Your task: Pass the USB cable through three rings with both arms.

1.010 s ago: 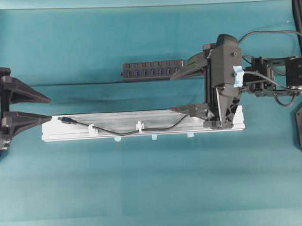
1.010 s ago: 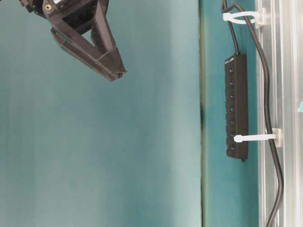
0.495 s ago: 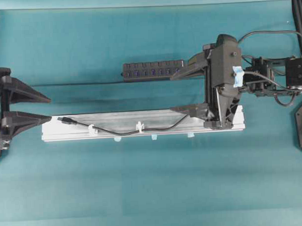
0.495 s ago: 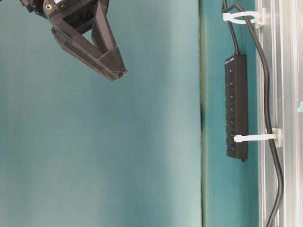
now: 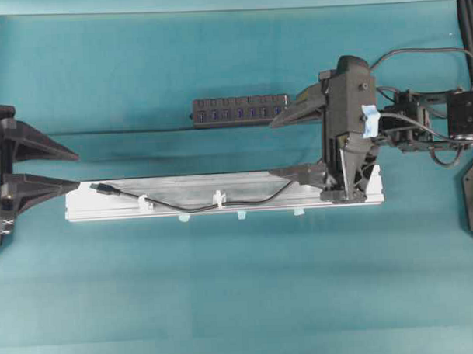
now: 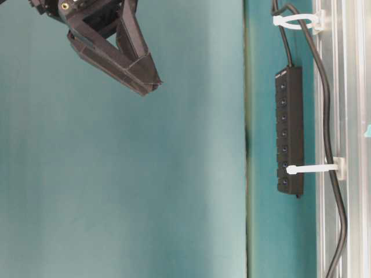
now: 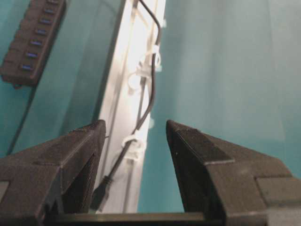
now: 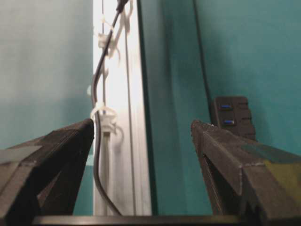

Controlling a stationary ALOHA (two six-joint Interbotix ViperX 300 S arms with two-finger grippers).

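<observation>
From above, my left claw (image 5: 65,169) stood open and empty by the plug end of the cable (image 5: 192,207), which ran through the rings (image 5: 219,198) on the rail (image 5: 221,185). In my right wrist view, my right claw (image 8: 141,132) was open too, holding nothing. At table level, it had shifted slightly since before.

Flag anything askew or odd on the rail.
Nothing is damaged or spilled. The USB cable runs through the rings with a slack bow, and its plug lies loose at the rail's left end. Both claws stand open, holding nothing.
</observation>
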